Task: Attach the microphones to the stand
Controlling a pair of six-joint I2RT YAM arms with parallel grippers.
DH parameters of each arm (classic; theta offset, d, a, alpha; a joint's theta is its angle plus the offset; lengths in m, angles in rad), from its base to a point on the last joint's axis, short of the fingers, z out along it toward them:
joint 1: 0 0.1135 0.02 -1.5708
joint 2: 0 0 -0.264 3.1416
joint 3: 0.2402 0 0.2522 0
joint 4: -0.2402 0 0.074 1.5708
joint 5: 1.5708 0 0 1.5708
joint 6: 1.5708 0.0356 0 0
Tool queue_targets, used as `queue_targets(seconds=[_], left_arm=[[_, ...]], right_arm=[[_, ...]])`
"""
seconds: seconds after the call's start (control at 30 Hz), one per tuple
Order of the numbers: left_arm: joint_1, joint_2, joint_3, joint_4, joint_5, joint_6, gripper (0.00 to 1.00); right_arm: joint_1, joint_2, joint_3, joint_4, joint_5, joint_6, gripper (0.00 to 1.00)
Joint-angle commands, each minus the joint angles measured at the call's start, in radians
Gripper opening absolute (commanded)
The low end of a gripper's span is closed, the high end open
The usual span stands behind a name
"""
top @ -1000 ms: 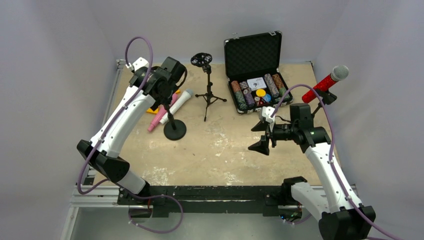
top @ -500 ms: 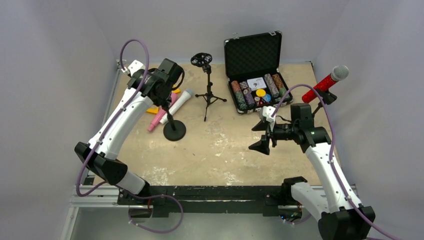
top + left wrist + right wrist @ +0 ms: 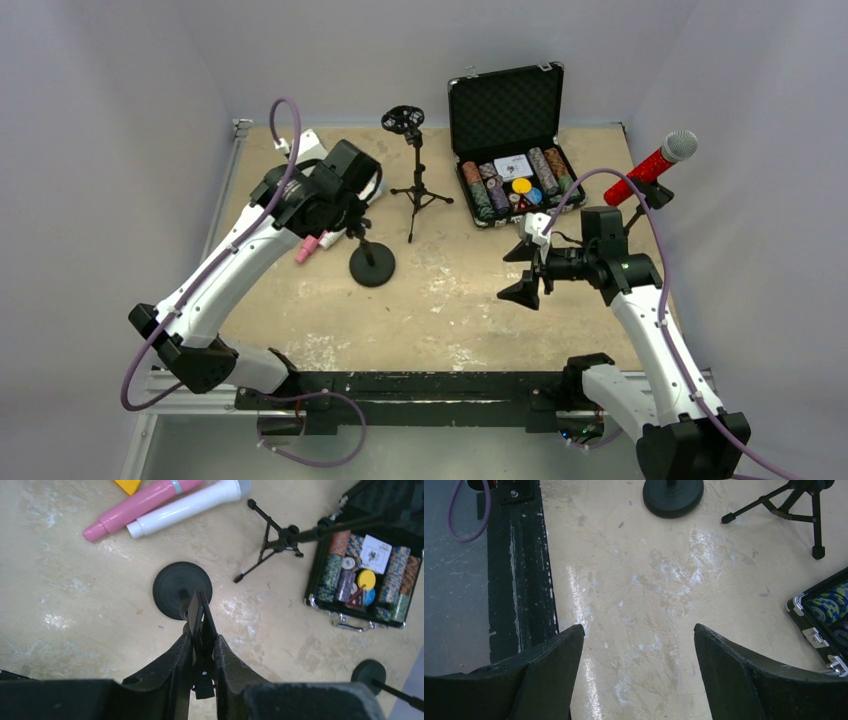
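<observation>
Gripped the round-base stand (image 3: pixel 169 582) near its top with the left gripper (image 3: pixel 202 637), fingers clenched on it. Held the right gripper (image 3: pixel 639 630) spread wide above the table (image 3: pixel 649 580), grasping nothing. Found the pink microphone (image 3: pixel 140 505) and white microphone (image 3: pixel 185 507) lying side by side past the base, and the red microphone (image 3: pixel 648 167) mounted on another stand (image 3: pixel 368 671) far right.

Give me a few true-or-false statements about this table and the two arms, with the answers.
1. The red microphone sits on the far-right stand. True.
2. The right gripper holds a microphone. False: it is open and empty.
3. The white microphone and pink microphone lie side by side on the table. True.
4. The case is closed. False: its lid is up, chips showing.
5. The left gripper is shut on the round-base stand. True.
</observation>
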Motion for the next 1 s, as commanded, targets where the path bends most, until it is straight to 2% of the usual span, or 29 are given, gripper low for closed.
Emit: queue_targets(seconds=[0.0, 0.33, 0.87, 0.97], left_arm=[[-0.071, 0.020, 0.084, 0.035, 0.056, -0.027, 0.00], [-0.192, 0.099, 0.139, 0.045, 0.084, -0.126, 0.00], [-0.264, 0.172, 0.099, 0.112, 0.136, -0.131, 0.00], [-0.268, 0.173, 0.094, 0.125, 0.152, -0.123, 0.24]], right_arm=[[-0.005, -0.011, -0.004, 0.012, -0.009, -0.017, 0.84], [-0.006, -0.008, -0.005, 0.010, -0.008, -0.023, 0.84], [-0.008, -0.005, -0.005, 0.003, -0.006, -0.030, 0.84], [-0.010, -0.005, -0.005, 0.003, -0.006, -0.032, 0.84]])
